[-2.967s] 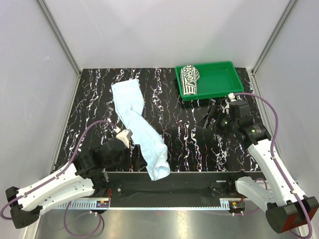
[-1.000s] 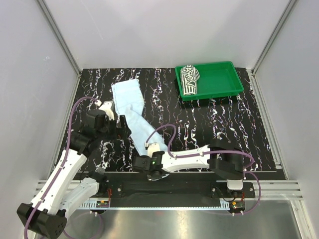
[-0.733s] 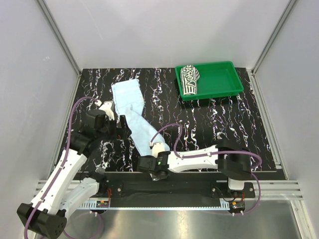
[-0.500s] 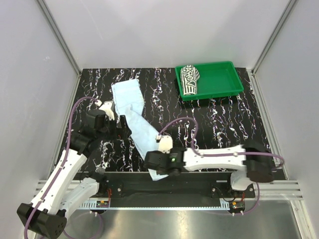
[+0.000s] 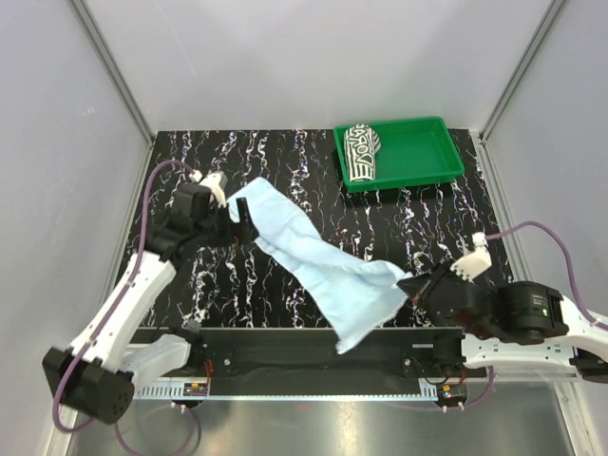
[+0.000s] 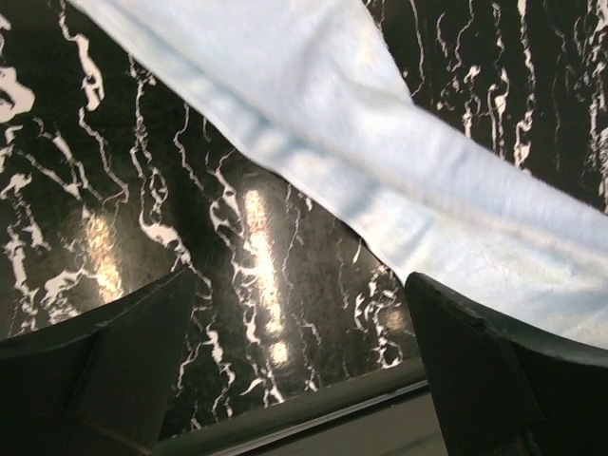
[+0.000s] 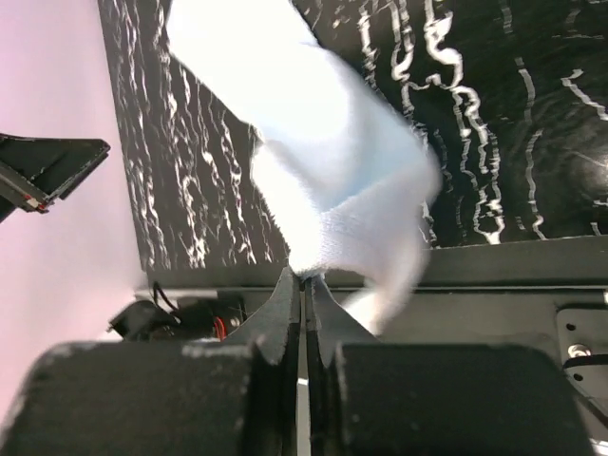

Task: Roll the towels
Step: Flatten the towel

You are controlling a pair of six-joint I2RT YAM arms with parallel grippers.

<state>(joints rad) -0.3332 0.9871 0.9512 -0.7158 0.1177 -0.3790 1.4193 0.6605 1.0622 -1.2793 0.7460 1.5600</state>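
At centre of the top view: blue towel (image 5: pixel 318 261) stretched diagonally from upper left to lower middle, tip past the front edge of the table (image 5: pixel 427 237). At lower right, right gripper (image 5: pixel 411 284) pinched fully closed on a towel corner. At upper left, left gripper (image 5: pixel 244 222) spread wide, holding nothing, beside the towel's far end. Upper right: striped towel (image 5: pixel 360 152) rolled inside tray (image 5: pixel 423 157).

Left wrist view: towel across the upper frame, beyond empty fingers (image 6: pixel 123 351).

Right wrist view: cloth bunched at the closed jaws.

Risk: slip from the thin pinch under tension; drag of the unpinned far end.

Count: two towels, one tray, two grippers.
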